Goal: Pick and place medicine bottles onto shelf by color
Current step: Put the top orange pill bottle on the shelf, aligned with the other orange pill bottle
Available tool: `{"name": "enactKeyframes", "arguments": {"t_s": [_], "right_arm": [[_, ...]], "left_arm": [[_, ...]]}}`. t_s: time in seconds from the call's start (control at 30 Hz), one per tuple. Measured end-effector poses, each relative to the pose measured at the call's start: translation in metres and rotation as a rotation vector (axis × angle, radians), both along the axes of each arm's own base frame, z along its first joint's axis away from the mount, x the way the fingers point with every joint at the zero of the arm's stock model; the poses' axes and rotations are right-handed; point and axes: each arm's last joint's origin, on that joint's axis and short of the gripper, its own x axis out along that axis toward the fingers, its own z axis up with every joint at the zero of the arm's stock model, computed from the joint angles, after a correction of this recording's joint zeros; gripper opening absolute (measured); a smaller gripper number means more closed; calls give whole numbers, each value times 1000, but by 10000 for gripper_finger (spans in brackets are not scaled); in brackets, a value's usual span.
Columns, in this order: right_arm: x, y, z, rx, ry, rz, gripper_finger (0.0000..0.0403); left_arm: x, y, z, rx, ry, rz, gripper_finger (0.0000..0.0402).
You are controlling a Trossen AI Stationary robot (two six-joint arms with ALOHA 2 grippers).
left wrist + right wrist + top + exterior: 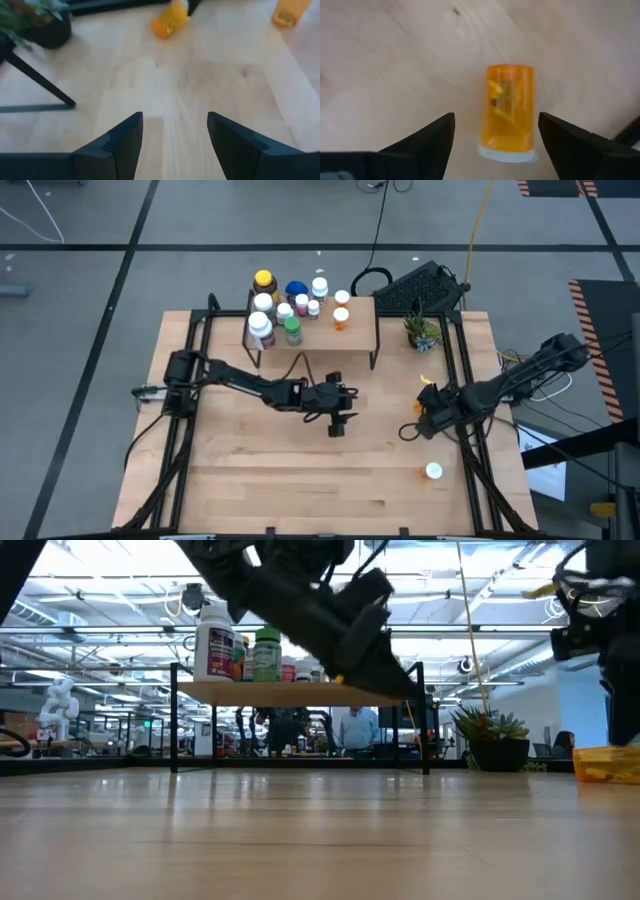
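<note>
Right wrist view, open right hand (495,132) over lying orange bottle (509,107)

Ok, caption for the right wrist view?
Open right claw poised above a translucent orange pill bottle with a white cap, which lies on its side on the light-wood tabletop.

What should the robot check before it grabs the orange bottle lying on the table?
1. Right gripper open: ok.
2. Orange bottle between its fingers: ok, lined up in the right wrist view.
3. Bottle lying on its side, nothing touching it: ok.
4. Room on the shelf beside the orange bottle standing there: ok.
5. Left gripper empty, away from the right arm: ok.
6. Fingers low enough to close: cannot tell.
</note>
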Motion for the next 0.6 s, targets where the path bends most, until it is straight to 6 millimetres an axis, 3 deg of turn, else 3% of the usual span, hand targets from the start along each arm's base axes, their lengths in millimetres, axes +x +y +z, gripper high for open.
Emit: {"name": "enactKeyframes", "arguments": {"t_s": [0.3,0.6], "right_arm": [[9,0,-15,-10,158,7,255],[21,2,-20,76,106,17,220]], "left_arm": [[-4,1,-7,-11,28,25,225],[-1,0,-3,77,-8,-38,225]]}}
